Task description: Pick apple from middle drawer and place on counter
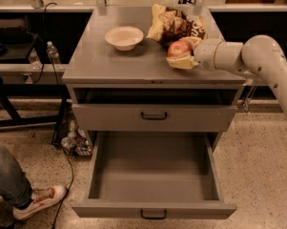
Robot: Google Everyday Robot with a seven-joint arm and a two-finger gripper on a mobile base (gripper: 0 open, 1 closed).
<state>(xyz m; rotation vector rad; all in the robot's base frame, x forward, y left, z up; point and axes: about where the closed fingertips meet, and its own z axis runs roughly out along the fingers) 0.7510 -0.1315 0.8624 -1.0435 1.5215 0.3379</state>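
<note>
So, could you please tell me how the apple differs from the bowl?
The apple is reddish and smaller; the bowl is pale and wider. The apple sits loosely in the gripper at the right of the counter; the bowl stands free, further left. Both are round.
</note>
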